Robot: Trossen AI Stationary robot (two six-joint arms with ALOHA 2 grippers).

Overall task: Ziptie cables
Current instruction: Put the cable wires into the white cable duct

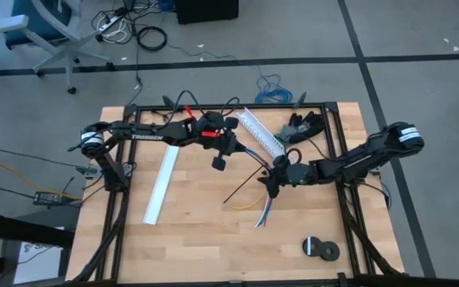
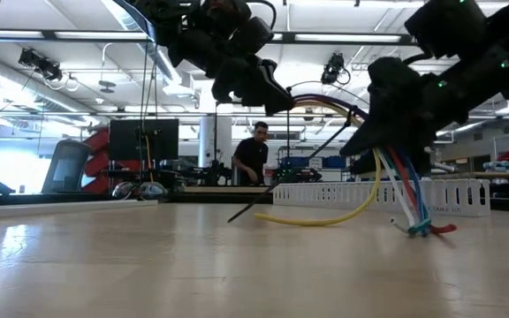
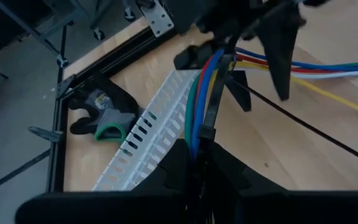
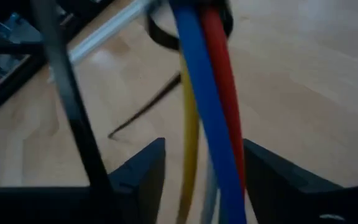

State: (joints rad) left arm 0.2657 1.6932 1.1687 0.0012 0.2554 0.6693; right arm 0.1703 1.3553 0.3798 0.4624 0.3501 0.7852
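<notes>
The cables (image 1: 255, 159), blue, red, yellow and green wires, run from my left gripper (image 1: 231, 148) across the middle of the table. They pass between the fingers of my right gripper (image 1: 274, 180). Past it they droop, and their free ends (image 2: 422, 228) lie on the wood. A black ziptie is looped round the bundle (image 4: 159, 31), and its long tail (image 1: 241, 190) slants down to the table. My right gripper (image 4: 204, 180) stands open, one finger on either side of the wires, with a gap showing on both sides. My left gripper (image 3: 194, 168) is shut on the bundle. My left gripper pinches the cable bundle between its two fingers, at the bundle's end toward the table's left (image 3: 196, 142). The fingers lie along the wires, slanting down from the table's left. From the hold the wires run on clear of the table.
A white slotted channel (image 1: 263, 131) lies at the far middle and a long white strip (image 1: 162, 187) to the left. Dark gloves (image 1: 305, 126) sit at the far right corner. Two tape rolls (image 1: 319, 249) lie near the front right. A black frame (image 1: 337, 151) borders the table.
</notes>
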